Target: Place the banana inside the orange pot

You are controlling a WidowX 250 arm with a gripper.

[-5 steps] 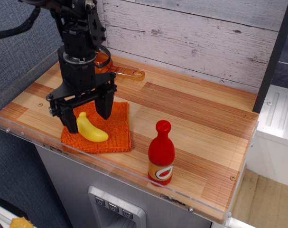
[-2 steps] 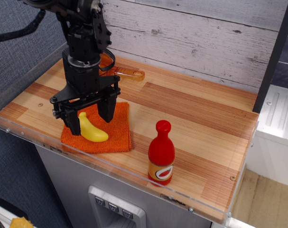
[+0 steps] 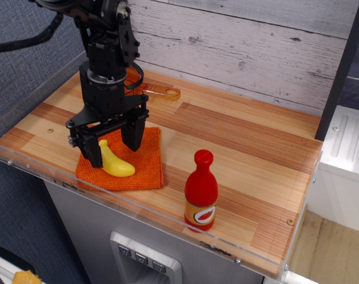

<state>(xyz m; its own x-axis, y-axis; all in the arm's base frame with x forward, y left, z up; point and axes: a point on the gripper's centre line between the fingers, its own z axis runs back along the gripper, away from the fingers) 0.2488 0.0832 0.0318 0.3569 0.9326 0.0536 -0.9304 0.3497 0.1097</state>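
Note:
The yellow banana (image 3: 116, 163) lies on the orange square cloth (image 3: 141, 164) near the table's front left. My black gripper (image 3: 112, 145) is open, its two fingers straddling the banana's upper end, one finger (image 3: 93, 151) at its left, the other (image 3: 132, 135) behind and to its right. The orange pot (image 3: 133, 77) sits behind the arm at the back left, mostly hidden by it; its long handle (image 3: 161, 91) with a hole points right.
A red bottle (image 3: 201, 190) with a red cap stands near the front edge, right of the cloth. A white plank wall runs along the back. A clear plastic lip edges the wooden table (image 3: 244, 154) at the left and front.
My gripper has shifted a little to the right and lower over the banana, staying open. The banana, cloth and bottle have not moved.

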